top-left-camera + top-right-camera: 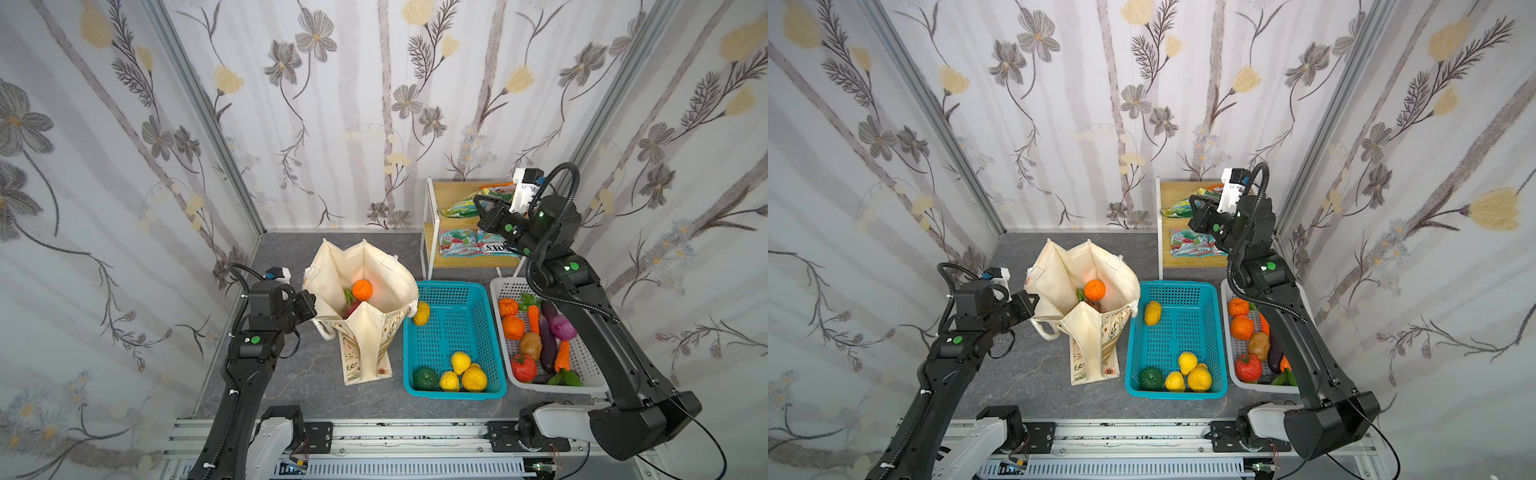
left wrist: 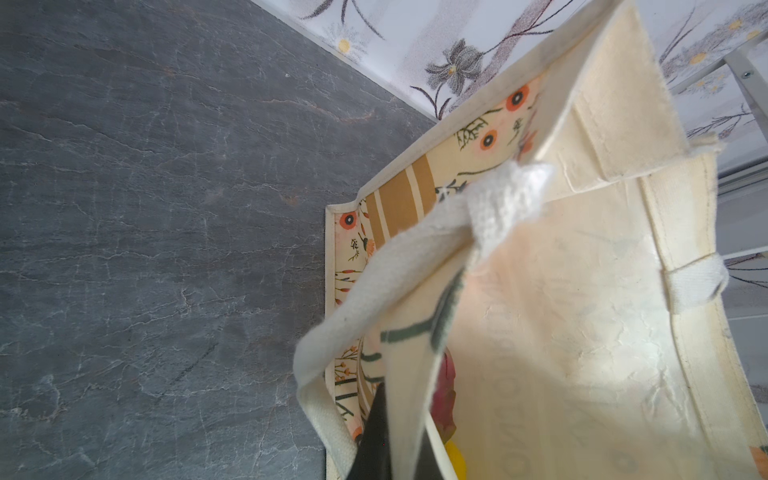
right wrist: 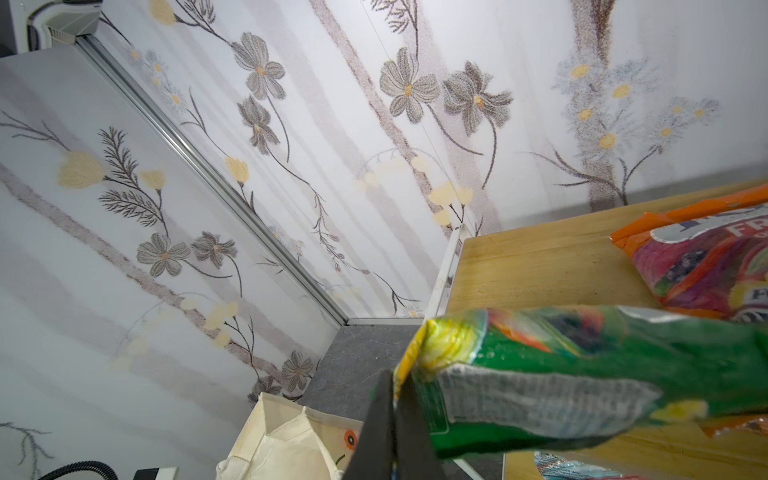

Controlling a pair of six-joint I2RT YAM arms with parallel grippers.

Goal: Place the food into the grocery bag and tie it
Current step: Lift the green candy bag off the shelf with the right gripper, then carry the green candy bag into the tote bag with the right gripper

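Right wrist view: green snack packet (image 3: 582,365) was pinched tight at its crimped end by right gripper (image 3: 395,428) over wooden shelf (image 3: 540,257); judged light, crinkly, slippery. Rim of canvas tote (image 2: 582,332) was clamped by left gripper (image 2: 399,453).

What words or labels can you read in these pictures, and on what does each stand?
"S.XOS", on the blue packet on the lower shelf.
"FR", cut off, on the orange packet.
Fine print on the green packet: too blurred.
Lettering on the grocery bag: too faint to read.
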